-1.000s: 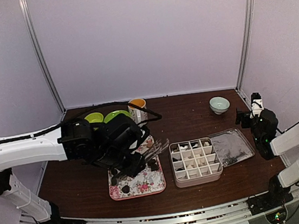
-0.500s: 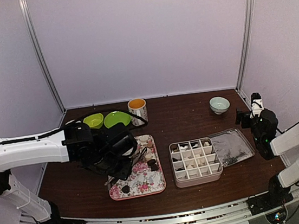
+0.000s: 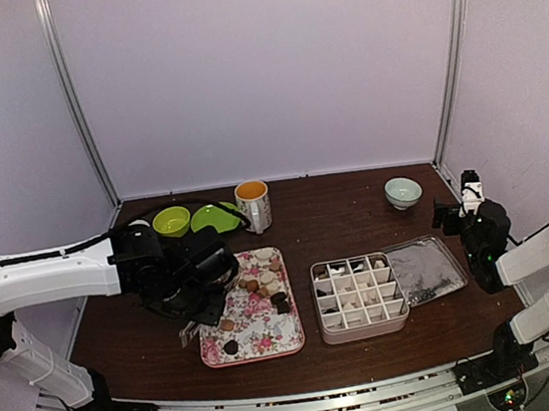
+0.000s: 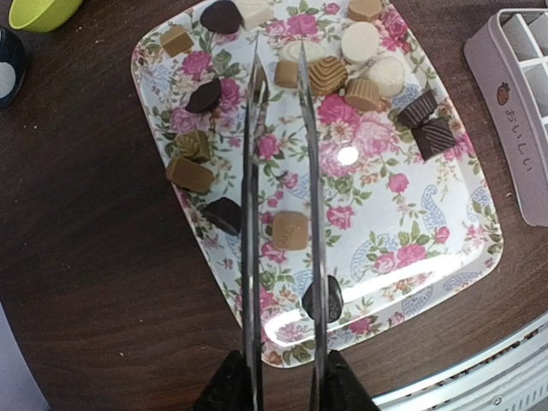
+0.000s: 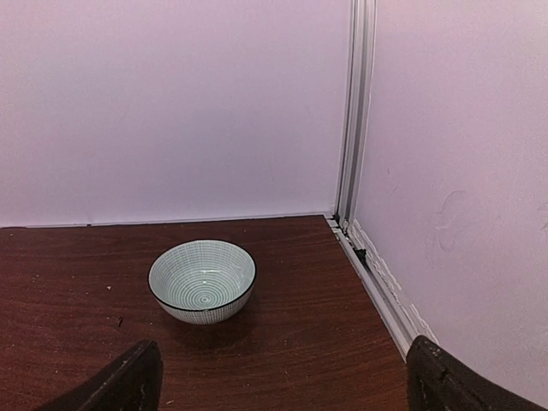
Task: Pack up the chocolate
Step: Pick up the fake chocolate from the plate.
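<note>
The left hand (image 4: 281,392) grips a pair of tongs (image 4: 250,214), whose blades reach out slightly parted over a flowered tray (image 4: 445,248) on the tabletop (image 4: 86,257). The chocolates (image 4: 289,229) lie scattered on the tray, one tan piece between the blades. A divided box (image 3: 359,295) beside it holds a few more. The right hand (image 5: 282,381) is spread wide and empty, facing a bowl (image 5: 202,279).

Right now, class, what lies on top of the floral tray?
Loose chocolates, dark, tan and white, lie scattered on the floral tray. The metal tongs reach across it; their arms hide thin strips of tray and part of one dark piece.
</note>
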`<state>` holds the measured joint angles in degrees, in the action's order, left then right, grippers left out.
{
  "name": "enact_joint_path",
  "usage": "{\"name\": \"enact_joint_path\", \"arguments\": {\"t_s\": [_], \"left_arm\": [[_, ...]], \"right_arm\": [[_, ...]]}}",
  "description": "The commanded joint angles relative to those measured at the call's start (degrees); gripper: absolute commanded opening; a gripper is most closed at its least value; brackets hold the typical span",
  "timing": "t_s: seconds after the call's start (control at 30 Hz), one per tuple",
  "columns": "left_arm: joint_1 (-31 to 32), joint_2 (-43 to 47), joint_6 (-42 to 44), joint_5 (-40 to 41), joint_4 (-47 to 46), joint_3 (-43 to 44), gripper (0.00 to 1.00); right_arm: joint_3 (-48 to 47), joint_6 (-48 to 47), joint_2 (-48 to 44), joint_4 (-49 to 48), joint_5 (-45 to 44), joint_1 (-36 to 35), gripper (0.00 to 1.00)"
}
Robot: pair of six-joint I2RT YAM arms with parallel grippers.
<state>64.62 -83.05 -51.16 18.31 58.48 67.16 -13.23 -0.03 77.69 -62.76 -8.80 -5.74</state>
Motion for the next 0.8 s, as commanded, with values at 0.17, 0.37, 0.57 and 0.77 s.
{"name": "enact_joint_path", "arguments": {"t_s": [0.17, 0.37, 0.57, 0.77], "left_arm": [[-1.25, -0.77, 2.64, 2.00, 0.94, -0.49, 0.30], [-1.49, -2.76, 4.00, 1.88, 0.39, -0.10, 0.30], [-2.19, -4.64, 5.28, 1.51, -0.42, 0.11, 0.31], [-2.87, -6.46, 7.59, -0.01, -2.14, 0.56, 0.35]], "right_arm": [[-0.80, 0.03, 0.09, 0.01, -0.05, 0.37, 1.00], [-0.79, 0.03, 0.08, 0.01, -0.04, 0.34, 1.00], [-0.80, 0.03, 0.11, 0.01, -0.08, 0.35, 1.00], [-0.74, 0.03, 0.12, 0.01, -0.08, 0.37, 1.00]]}}
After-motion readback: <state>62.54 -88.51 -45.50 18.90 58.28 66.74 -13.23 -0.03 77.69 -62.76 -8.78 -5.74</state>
